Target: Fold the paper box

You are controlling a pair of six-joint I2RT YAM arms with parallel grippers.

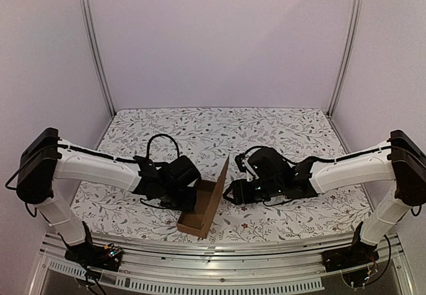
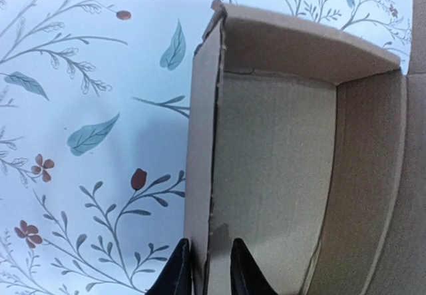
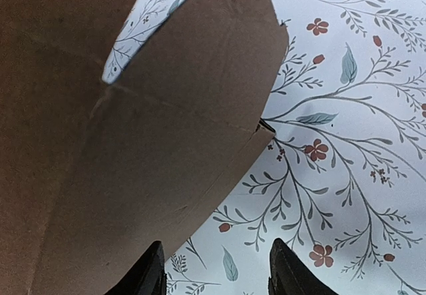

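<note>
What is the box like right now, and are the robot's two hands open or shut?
paper box: partly folded, top open, one tall flap standing up.
left gripper: shut on the box's side wall, one finger on each side.
right gripper: open, next to the flap, holding nothing.

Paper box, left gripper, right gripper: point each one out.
paper box (image 1: 217, 192), top external view, upright flap.
left gripper (image 2: 210, 268), left wrist view, between fingertips.
right gripper (image 3: 218, 268), right wrist view, between fingertips.
</note>
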